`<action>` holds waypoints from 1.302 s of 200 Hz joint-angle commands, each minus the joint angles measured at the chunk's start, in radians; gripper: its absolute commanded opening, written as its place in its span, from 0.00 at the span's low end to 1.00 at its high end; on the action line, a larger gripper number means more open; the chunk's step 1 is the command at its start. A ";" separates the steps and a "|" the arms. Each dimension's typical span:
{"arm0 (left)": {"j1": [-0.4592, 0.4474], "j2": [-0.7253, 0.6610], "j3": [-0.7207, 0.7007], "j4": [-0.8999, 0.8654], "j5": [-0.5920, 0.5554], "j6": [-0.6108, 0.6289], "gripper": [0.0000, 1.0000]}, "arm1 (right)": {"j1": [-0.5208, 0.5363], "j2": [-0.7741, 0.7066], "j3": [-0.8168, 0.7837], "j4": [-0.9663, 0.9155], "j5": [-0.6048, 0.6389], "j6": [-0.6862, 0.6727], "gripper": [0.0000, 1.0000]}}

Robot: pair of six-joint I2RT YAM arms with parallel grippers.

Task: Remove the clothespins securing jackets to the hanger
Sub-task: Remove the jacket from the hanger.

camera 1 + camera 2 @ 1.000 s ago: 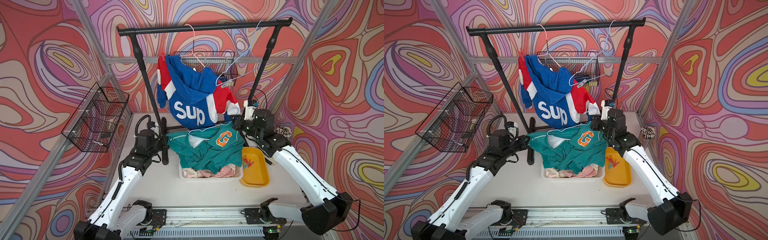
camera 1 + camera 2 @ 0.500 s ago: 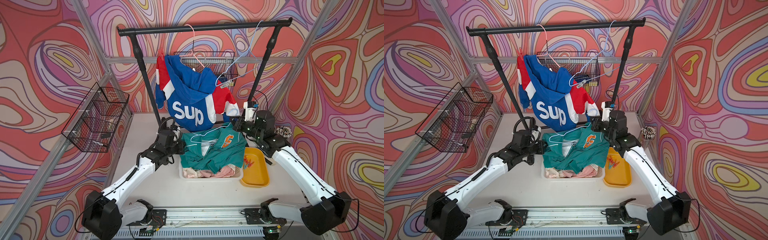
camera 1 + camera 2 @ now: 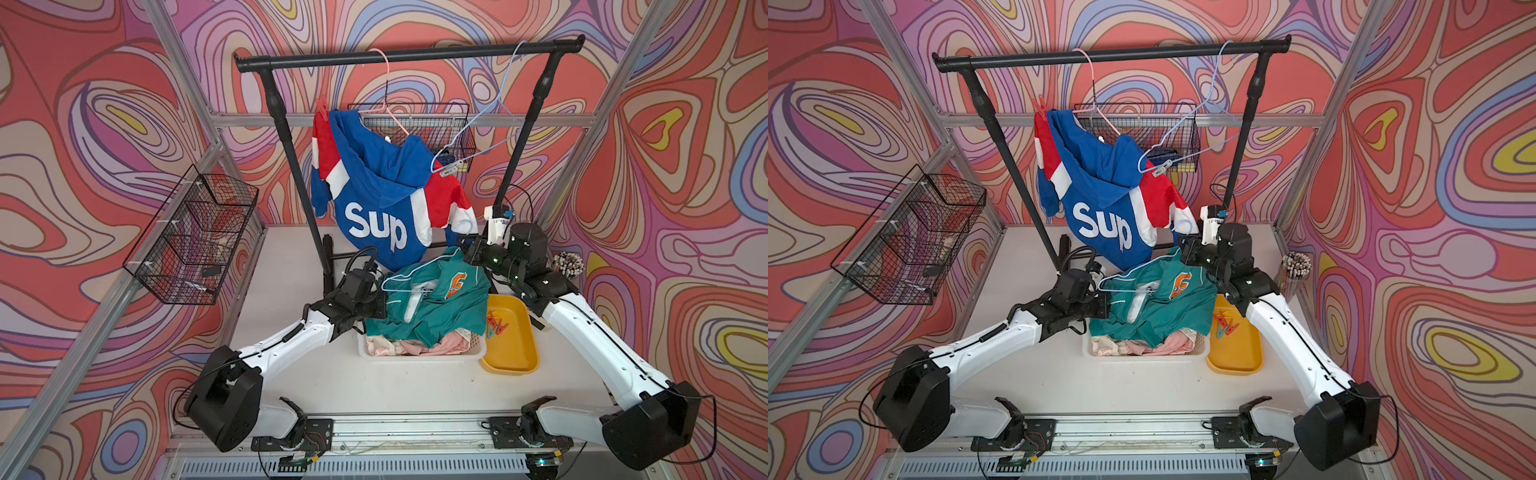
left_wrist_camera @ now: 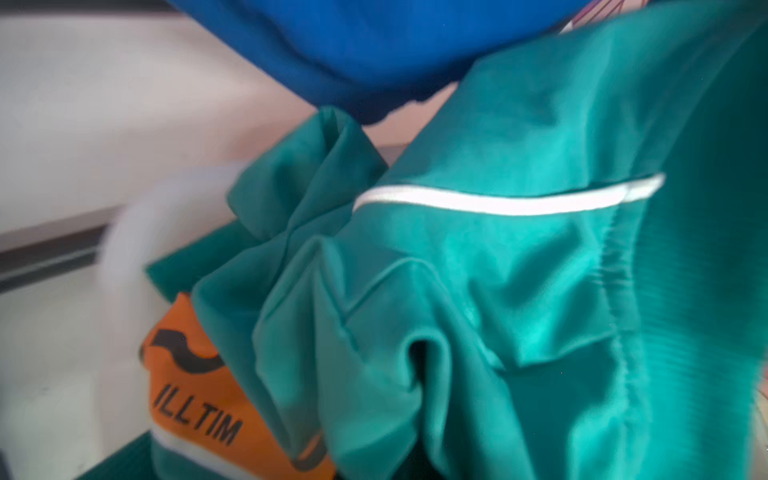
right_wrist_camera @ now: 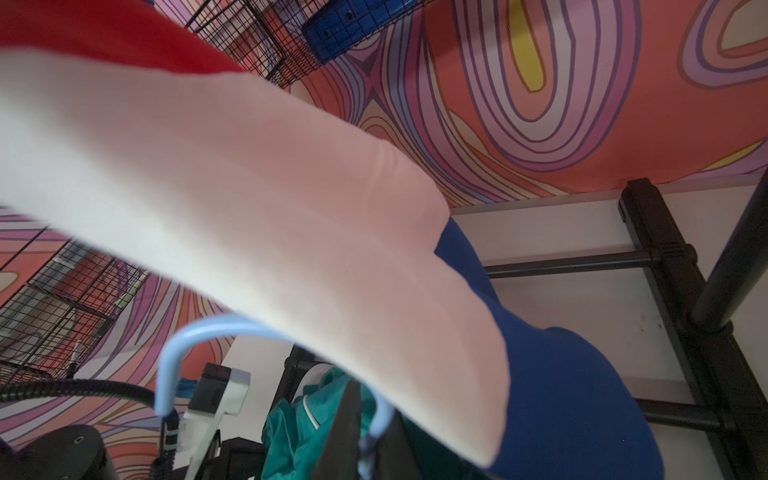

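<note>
Rail (image 3: 407, 56), black, spanning the rear of the table. Hooded jacket (image 3: 374, 195), blue, red and white with "Sup" lettering, hangs askew from a pink hanger (image 3: 386, 66) on the rail; one red clothespin (image 3: 322, 104) is clipped at its raised shoulder. Rail-hung blue hanger (image 3: 465, 135) sits further along the rail with a grey clothespin (image 3: 451, 169) on its lower wire. Teal jacket (image 3: 440, 307), with white piping and an orange patch, is half raised on a held blue hanger (image 5: 164, 382), its lower part heaped on a white basket (image 3: 415, 357). Pink jacket (image 3: 419, 345) lies in that basket under the teal one. Loose clothespins (image 3: 496, 326), red, orange and teal, lie in a yellow tray (image 3: 513, 353) just beside the basket. Right gripper (image 3: 464, 251) has its jaws pressed together on the neck of the held blue hanger. Left gripper (image 3: 383, 307) is closed, against the teal jacket's sleeve side; whether cloth is caught in it cannot be told.
</note>
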 commanded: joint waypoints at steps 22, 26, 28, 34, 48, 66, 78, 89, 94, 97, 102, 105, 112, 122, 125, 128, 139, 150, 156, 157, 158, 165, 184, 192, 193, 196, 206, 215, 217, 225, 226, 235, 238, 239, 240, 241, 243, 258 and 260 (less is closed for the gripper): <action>-0.031 0.129 -0.040 0.075 -0.024 -0.057 0.05 | 0.023 -0.006 -0.027 0.038 -0.020 0.011 0.00; -0.031 0.143 -0.041 0.084 -0.025 -0.059 0.05 | 0.025 -0.008 -0.032 0.040 -0.019 0.011 0.00; -0.031 0.150 -0.042 0.087 -0.026 -0.060 0.05 | 0.026 -0.009 -0.033 0.040 -0.018 0.011 0.00; -0.033 0.170 -0.046 0.100 -0.029 -0.065 0.05 | 0.029 -0.012 -0.039 0.039 -0.015 0.013 0.00; -0.033 0.211 -0.051 0.122 -0.025 -0.075 0.04 | 0.034 -0.015 -0.052 0.041 -0.014 0.015 0.00; -0.034 0.233 -0.054 0.141 -0.013 -0.088 0.08 | 0.041 -0.017 -0.066 0.042 -0.013 0.015 0.00; -0.034 0.227 -0.047 0.125 -0.014 -0.089 0.17 | 0.045 -0.015 -0.071 0.045 -0.013 0.017 0.00; -0.034 0.178 -0.041 0.097 -0.028 -0.080 0.28 | 0.048 -0.014 -0.071 0.047 -0.014 0.017 0.00; -0.034 0.136 -0.048 0.089 -0.044 -0.075 0.36 | 0.048 -0.013 -0.071 0.047 -0.013 0.016 0.00; -0.034 0.104 -0.054 0.088 -0.054 -0.073 0.41 | 0.048 -0.014 -0.070 0.047 -0.012 0.017 0.00; -0.032 0.050 -0.068 0.083 -0.074 -0.071 0.49 | 0.048 -0.015 -0.068 0.046 -0.012 0.015 0.00; -0.030 0.017 -0.076 0.081 -0.083 -0.071 0.55 | 0.047 -0.015 -0.067 0.046 -0.010 0.015 0.00; -0.024 -0.068 -0.091 0.073 -0.089 -0.066 0.65 | 0.048 -0.015 -0.062 0.042 -0.009 0.013 0.00; -0.011 -0.176 -0.090 0.025 -0.091 -0.047 0.77 | 0.048 -0.014 -0.055 0.037 -0.005 0.005 0.00; -0.009 -0.203 -0.086 0.004 -0.092 -0.040 0.80 | 0.047 -0.013 -0.053 0.035 -0.005 0.004 0.00; -0.003 -0.223 -0.079 -0.016 -0.093 -0.032 0.82 | 0.048 -0.012 -0.052 0.034 -0.003 0.003 0.00; 0.016 -0.293 -0.051 -0.120 -0.091 -0.004 0.87 | 0.048 -0.010 -0.047 0.035 -0.003 -0.002 0.00; 0.039 -0.353 -0.031 -0.224 -0.094 0.021 0.89 | 0.048 -0.008 -0.044 0.040 -0.004 -0.002 0.00; 0.052 -0.386 -0.026 -0.268 -0.100 0.033 0.90 | 0.047 -0.008 -0.043 0.044 -0.005 0.000 0.00; 0.055 -0.391 -0.026 -0.275 -0.101 0.034 0.90 | 0.048 -0.007 -0.043 0.044 -0.005 0.001 0.00; 0.058 -0.396 -0.026 -0.282 -0.102 0.037 0.90 | 0.047 -0.006 -0.042 0.044 -0.007 0.001 0.00; 0.081 -0.432 -0.024 -0.327 -0.109 0.049 0.91 | 0.048 -0.006 -0.040 0.045 -0.008 0.002 0.00; 0.153 -0.530 -0.007 -0.421 -0.105 0.083 0.91 | 0.047 -0.003 -0.034 0.045 -0.017 -0.002 0.00; 0.169 -0.571 0.002 -0.429 -0.073 0.109 0.90 | 0.048 -0.002 -0.032 0.045 -0.023 -0.005 0.00; 0.170 -0.573 0.004 -0.429 -0.067 0.113 0.90 | 0.048 -0.002 -0.032 0.044 -0.023 -0.005 0.00; 0.171 -0.586 0.009 -0.425 -0.049 0.125 0.90 | 0.048 -0.001 -0.031 0.041 -0.026 -0.008 0.00; 0.173 -0.613 0.029 -0.410 0.051 0.164 0.89 | 0.048 0.001 -0.027 0.039 -0.034 -0.009 0.00; 0.173 -0.614 0.057 -0.402 0.156 0.197 0.89 | 0.048 0.004 -0.027 0.035 -0.036 -0.013 0.00; 0.173 -0.613 0.063 -0.401 0.180 0.206 0.89 | 0.047 0.005 -0.027 0.035 -0.037 -0.013 0.00; 0.171 -0.601 0.085 -0.392 0.271 0.230 0.88 | 0.048 0.004 -0.027 0.035 -0.040 -0.016 0.00; 0.172 -0.600 0.086 -0.391 0.284 0.232 0.88 | 0.048 0.003 -0.027 0.036 -0.040 -0.016 0.00; 0.173 -0.585 0.103 -0.377 0.377 0.255 0.87 | 0.048 0.004 -0.025 0.033 -0.046 -0.020 0.00; 0.172 -0.578 0.110 -0.375 0.400 0.260 0.87 | 0.048 0.005 -0.024 0.031 -0.049 -0.021 0.00; 0.172 -0.576 0.112 -0.373 0.407 0.261 0.87 | 0.048 0.005 -0.024 0.030 -0.049 -0.022 0.00; 0.172 -0.573 0.113 -0.372 0.413 0.262 0.87 | 0.048 0.005 -0.024 0.029 -0.050 -0.022 0.00; 0.172 -0.571 0.115 -0.371 0.420 0.264 0.86 | 0.048 0.005 -0.023 0.028 -0.051 -0.022 0.00; 0.172 -0.567 0.120 -0.370 0.427 0.265 0.86 | 0.048 0.006 -0.022 0.027 -0.052 -0.023 0.00; 0.170 -0.529 0.153 -0.363 0.494 0.283 0.82 | 0.048 0.008 -0.019 0.021 -0.060 -0.030 0.00; 0.170 -0.523 0.157 -0.362 0.501 0.285 0.82 | 0.048 0.007 -0.019 0.021 -0.061 -0.031 0.00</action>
